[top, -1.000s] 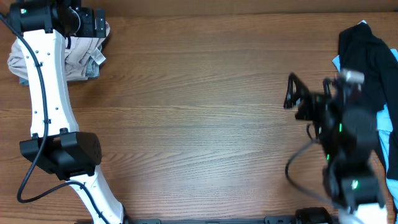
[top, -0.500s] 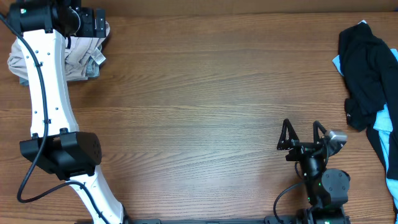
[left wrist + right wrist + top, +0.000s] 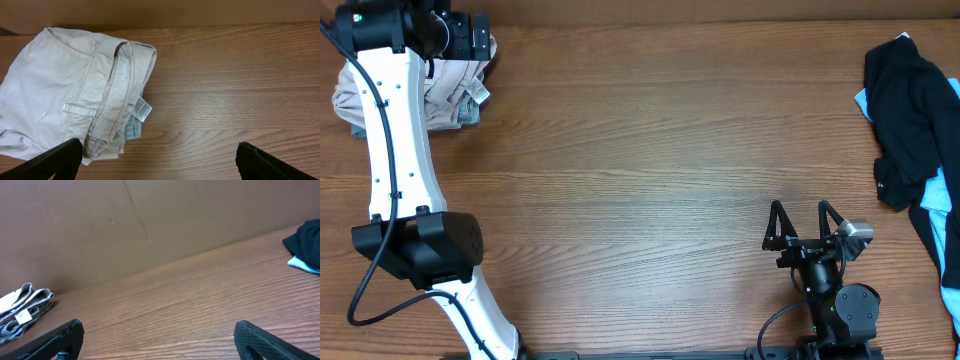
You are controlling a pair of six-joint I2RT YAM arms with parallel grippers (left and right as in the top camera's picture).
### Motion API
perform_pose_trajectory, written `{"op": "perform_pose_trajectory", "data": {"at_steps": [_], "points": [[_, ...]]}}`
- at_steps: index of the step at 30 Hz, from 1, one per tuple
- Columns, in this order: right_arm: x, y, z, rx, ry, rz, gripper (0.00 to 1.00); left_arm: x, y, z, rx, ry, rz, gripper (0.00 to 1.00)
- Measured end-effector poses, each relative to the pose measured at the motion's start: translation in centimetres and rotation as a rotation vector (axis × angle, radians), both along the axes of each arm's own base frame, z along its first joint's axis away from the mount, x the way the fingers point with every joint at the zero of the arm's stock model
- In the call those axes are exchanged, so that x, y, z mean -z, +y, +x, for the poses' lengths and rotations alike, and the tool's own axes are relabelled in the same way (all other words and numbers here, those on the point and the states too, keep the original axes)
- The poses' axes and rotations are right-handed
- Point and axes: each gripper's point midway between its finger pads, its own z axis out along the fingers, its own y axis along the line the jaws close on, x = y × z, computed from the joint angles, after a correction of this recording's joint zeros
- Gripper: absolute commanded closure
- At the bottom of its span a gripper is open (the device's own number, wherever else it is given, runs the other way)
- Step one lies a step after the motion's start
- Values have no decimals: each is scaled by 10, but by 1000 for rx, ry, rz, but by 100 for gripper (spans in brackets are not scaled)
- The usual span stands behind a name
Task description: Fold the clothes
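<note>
The beige shorts (image 3: 445, 92) lie folded in a bundle at the table's far left corner. In the left wrist view the shorts (image 3: 60, 95) show the waistband, a belt loop and a small white label (image 3: 142, 109). My left gripper (image 3: 478, 45) hovers over the shorts' right edge; it is open and empty (image 3: 160, 162). My right gripper (image 3: 804, 222) is open and empty (image 3: 160, 340), low near the front edge at the right, far from the shorts (image 3: 20, 311).
A black garment (image 3: 910, 100) with light-blue cloth (image 3: 940, 190) lies at the right edge, also in the right wrist view (image 3: 306, 237). A bit of light-blue denim (image 3: 132, 127) peeks from under the shorts. A brown wall (image 3: 150, 220) backs the table.
My right arm has drawn back from beside the black garment to the table's front edge and lowered. The left arm and the shorts have not moved.
</note>
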Motion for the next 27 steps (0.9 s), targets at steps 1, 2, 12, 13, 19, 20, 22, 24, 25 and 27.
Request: {"op": "perform_pose_trajectory", "data": {"at_steps": [1,2,12,13,19,20,22,24,25,27], "points": [[0,0,0,0,0,0,0,0,0,0,0,0,0,0],[0,0,0,0,0,0,0,0,0,0,0,0,0,0],[0,0,0,0,0,0,0,0,0,0,0,0,0,0],[0,0,0,0,0,0,0,0,0,0,0,0,0,0],[0,0,0,0,0,0,0,0,0,0,0,0,0,0],[0,0,0,0,0,0,0,0,0,0,0,0,0,0],[0,0,0,0,0,0,0,0,-3,0,5,1,0,0],[0,0,0,0,0,0,0,2,-6,-3,10,10,-1,0],[0,0,0,0,0,0,0,4,-9,-5,15,16,-2,0],[0,0,0,0,1,0,0,6,-21,-16,35,26,-4,0]]}}
